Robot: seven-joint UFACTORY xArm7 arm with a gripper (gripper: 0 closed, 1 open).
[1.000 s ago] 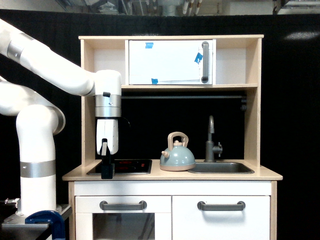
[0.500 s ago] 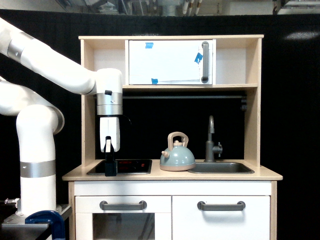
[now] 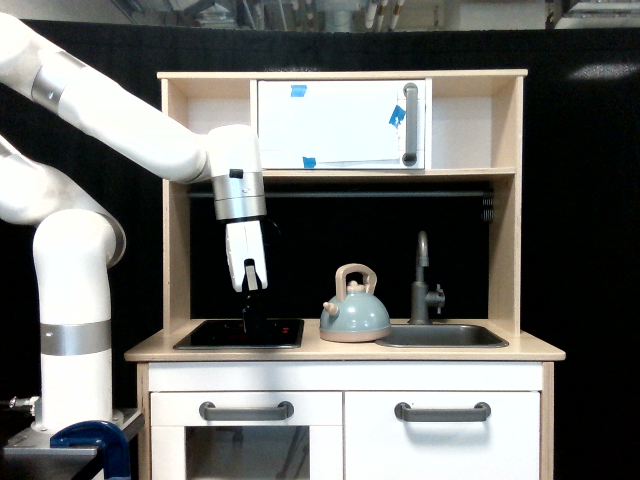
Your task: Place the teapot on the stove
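the approach step is judged to be in hand: the gripper is hung above the stove, nothing is held, and the teapot is not yet reached. whether the fingers are apart or together cannot be told, since they are seen as one dark shape against the black backdrop. the teapot is found upright on the wooden counter, between the stove and the sink, off the black panel. next, a sideways reach toward the exterior view's right is called for, with the loop handle as the likely hold. the teapot is seen as squat, pale blue-grey, with a tan handle and base rim.
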